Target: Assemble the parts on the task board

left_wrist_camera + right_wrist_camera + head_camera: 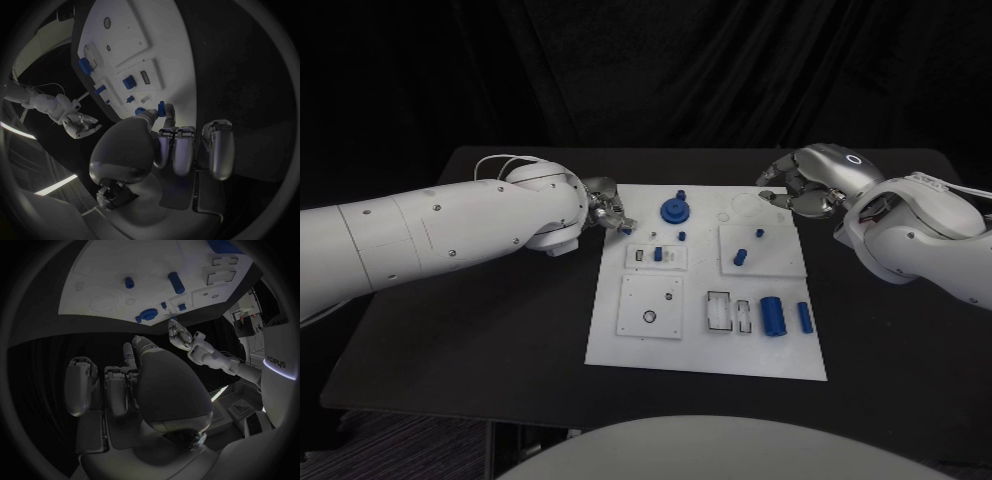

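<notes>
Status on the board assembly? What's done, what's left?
Early stage. On the task board the blue gear-like part sits near the far edge, and small blue pegs stand in the square plate. In hand: a small blue part, in the left; left hand and right hand hover at the far corners. Left: two blue cylinders lie loose.

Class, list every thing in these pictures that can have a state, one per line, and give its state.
White task board: lying flat on the black table.
Blue round gear-like part: sitting on the board near its far edge.
Two blue cylinder parts: lying side by side on the board.
Left hand: at the board's far left corner, holding a small blue part.
Right hand: fingers curled, empty.
</notes>
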### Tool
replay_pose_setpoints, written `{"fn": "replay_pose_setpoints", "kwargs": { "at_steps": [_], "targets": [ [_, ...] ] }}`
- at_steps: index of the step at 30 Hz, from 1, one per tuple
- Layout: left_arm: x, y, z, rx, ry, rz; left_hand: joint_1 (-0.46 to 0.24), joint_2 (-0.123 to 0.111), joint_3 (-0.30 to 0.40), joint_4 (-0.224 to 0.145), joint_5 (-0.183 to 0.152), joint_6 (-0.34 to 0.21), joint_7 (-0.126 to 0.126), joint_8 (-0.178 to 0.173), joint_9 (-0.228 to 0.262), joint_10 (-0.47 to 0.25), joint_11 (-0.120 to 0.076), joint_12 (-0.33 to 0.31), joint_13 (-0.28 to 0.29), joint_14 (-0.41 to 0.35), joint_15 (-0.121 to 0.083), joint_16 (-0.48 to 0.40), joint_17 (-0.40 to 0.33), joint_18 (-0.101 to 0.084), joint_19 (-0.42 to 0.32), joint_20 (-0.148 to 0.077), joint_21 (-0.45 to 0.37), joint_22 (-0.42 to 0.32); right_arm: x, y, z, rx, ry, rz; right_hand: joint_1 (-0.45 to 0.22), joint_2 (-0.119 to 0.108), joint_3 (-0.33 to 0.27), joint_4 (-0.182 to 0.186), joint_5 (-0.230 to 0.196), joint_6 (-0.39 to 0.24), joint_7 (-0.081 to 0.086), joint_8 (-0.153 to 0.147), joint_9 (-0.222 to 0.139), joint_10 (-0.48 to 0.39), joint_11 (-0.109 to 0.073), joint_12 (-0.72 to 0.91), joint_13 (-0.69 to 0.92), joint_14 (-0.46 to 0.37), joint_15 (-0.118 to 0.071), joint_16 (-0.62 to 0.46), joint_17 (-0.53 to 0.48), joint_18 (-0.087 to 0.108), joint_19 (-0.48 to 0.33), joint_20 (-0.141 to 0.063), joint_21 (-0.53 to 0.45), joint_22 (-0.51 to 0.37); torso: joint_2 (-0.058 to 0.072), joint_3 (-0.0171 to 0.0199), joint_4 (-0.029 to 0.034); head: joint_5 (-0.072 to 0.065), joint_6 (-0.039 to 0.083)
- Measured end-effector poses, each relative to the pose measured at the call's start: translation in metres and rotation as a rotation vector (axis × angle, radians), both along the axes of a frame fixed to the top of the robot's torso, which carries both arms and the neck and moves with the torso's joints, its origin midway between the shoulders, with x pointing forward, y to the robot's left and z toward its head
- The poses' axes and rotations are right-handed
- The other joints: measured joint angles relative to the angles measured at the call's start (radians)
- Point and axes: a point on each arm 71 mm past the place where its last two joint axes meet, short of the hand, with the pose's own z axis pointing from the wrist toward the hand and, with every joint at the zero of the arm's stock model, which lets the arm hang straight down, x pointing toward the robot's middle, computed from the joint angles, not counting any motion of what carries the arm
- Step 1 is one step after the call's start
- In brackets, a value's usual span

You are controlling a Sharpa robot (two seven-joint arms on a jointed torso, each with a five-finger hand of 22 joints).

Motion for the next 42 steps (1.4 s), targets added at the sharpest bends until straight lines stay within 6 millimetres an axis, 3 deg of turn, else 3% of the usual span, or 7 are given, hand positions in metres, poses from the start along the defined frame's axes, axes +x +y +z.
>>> {"fn": "replay_pose_setpoints", "kwargs": {
  "at_steps": [15, 42],
  "targets": [
    [-0.024, -0.01, 0.003, -0.029, 0.009, -0.044, -0.008, -0.008, 0.013, 0.007, 0.0, 0.004, -0.004, 0.0, 0.0, 0.0, 0.0, 0.0, 0.0, 0.0, 0.0, 0.0, 0.0, 0.0, 0.004, -0.004, 0.0, 0.0, 0.0, 0.0, 0.0, -0.001, 0.001, -0.001, 0.0, 0.0, 0.0, 0.0, 0.0, 0.0, 0.0, 0.0, 0.0, 0.0, 0.0, 0.0, 0.0, 0.0, 0.0, 0.0, 0.0, 0.0, 0.0, 0.0, 0.0, 0.0, 0.002, -0.0004, 0.0006, 0.003, 0.0],
    [-0.027, -0.018, -0.007, -0.018, 0.038, -0.052, -0.02, -0.02, 0.025, 0.019, -0.017, 0.007, 0.0, 0.0, 0.001, 0.0, 0.0, 0.0, 0.0, 0.004, -0.004, 0.0, 0.0, 0.0, 0.004, -0.004, 0.0, 0.0, 0.0, 0.0, -0.002, -0.002, 0.005, -0.002, 0.0, 0.0, 0.003, -0.003, 0.004, 0.0, 0.0, 0.0, 0.0, 0.0, 0.0, 0.0, 0.001, 0.0, 0.0, 0.0, 0.0, 0.0, 0.0, 0.0, 0.0, 0.0, 0.002, -0.0005, -0.0024, 0.01, 0.0]
  ]
}}
